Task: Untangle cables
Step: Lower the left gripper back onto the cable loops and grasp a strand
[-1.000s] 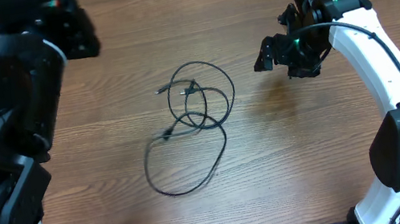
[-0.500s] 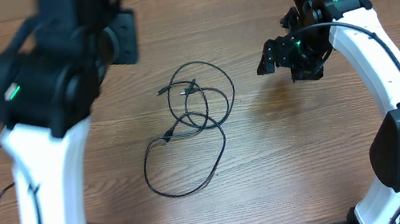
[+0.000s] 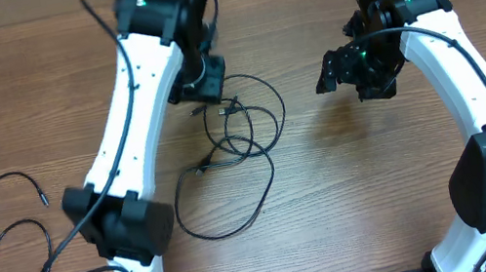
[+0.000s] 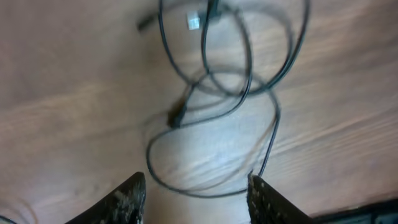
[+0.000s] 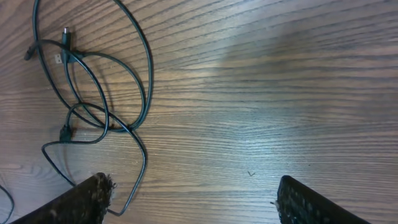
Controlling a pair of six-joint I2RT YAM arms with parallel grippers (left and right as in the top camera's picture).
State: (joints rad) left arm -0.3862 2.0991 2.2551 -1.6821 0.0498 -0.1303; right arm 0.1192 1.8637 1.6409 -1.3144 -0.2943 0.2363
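Left gripper: the left gripper (image 4: 198, 200) hangs above the bench with its two dark fingers (image 4: 132, 198) spread apart and nothing between them.
Right gripper: the right gripper (image 5: 202, 204) is spread wide and empty, over bare wood.
Bench: a brown wood-grain bench (image 3: 379, 182) carries everything.
Cables: the thin black cables (image 3: 259, 141), flexible cords with small silver-grey plug tips, lie near the middle of the bench as several overlapping loops. One larger loop trails toward the near edge.
Cables to left gripper: from overhead, the left gripper sits over the far-left edge of the loops, close to the plug tips. In the left wrist view the thin black cables (image 4: 245, 74) lie ahead of the fingers, the big lower loop curving down toward the gap between them. No finger touches a cord.
Cables to right gripper: the loops lie well to the left of the right gripper, apart from it. In the right wrist view the thin black cables (image 5: 147, 68) fill the upper left, and the lowest strand runs close by the left finger (image 5: 93, 198).
Other cords: two separate black cords (image 3: 10, 176) lie at the left edge of the bench, well apart from the loops.
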